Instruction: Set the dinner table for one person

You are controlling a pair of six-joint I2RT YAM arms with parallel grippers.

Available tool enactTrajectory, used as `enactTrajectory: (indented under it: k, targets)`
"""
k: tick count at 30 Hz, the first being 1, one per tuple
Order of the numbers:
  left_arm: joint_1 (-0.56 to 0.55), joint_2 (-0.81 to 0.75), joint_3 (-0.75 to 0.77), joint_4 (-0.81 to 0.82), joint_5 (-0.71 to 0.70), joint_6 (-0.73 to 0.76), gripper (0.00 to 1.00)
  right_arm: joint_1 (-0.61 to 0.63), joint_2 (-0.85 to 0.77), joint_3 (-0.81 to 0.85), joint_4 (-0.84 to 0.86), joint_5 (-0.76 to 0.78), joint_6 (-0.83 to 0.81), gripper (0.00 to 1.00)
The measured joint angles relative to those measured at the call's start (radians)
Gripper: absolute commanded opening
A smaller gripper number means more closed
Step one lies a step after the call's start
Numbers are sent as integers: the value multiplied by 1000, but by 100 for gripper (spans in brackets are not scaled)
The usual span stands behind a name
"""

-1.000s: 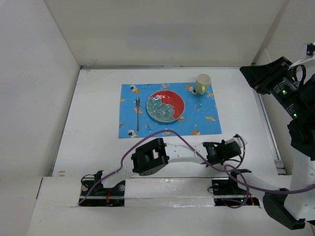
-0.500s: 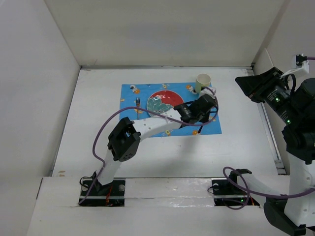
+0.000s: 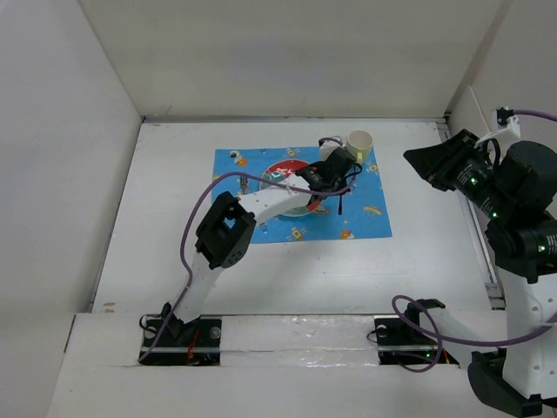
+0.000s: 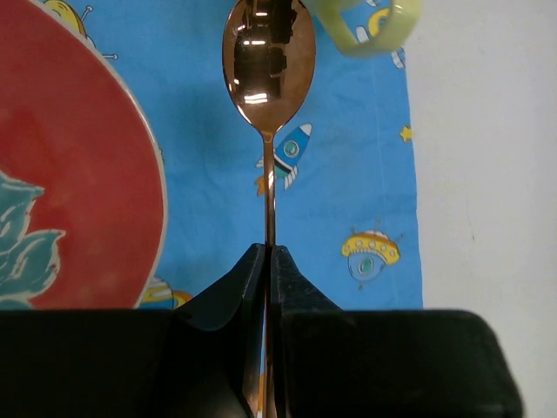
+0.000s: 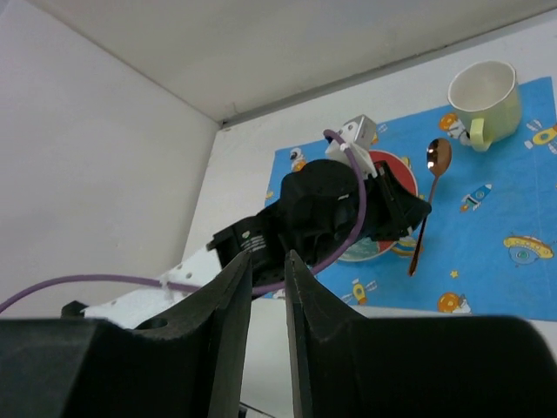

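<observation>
My left gripper (image 3: 338,178) is shut on the thin handle of a copper spoon (image 4: 261,61). It holds the spoon over the blue placemat (image 3: 365,218), just right of the red plate (image 3: 283,170). The spoon's bowl points at the pale yellow cup (image 3: 359,144), and its handle end sticks out towards me (image 3: 339,205). In the left wrist view the fingers (image 4: 268,248) pinch the handle, with the plate (image 4: 70,174) on the left and the cup (image 4: 370,30) at the top. My right gripper (image 3: 418,161) is raised at the right with a narrow gap between its jaws (image 5: 268,257), holding nothing.
The white dinner table (image 3: 174,218) is walled at the back and on both sides. The left arm's elbow (image 3: 226,231) and purple cable lie over the placemat's left part and hide part of the fork. The right wrist view shows the cup (image 5: 486,96) and spoon (image 5: 435,157).
My left arm has swung from the near right of the table out over the placemat with the spoon, then moved on towards the plate. The right arm has shifted slightly left.
</observation>
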Motion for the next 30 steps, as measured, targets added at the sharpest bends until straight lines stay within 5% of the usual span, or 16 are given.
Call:
enactTrajectory:
  k: [12, 30]
  targets:
    - [40, 250, 212, -38, -16, -133, 0, 8, 10, -54, -40, -68, -37, 29]
    - [50, 285, 228, -34, 10, -148, 0, 32, 22, -55, -57, -59, -76, 30]
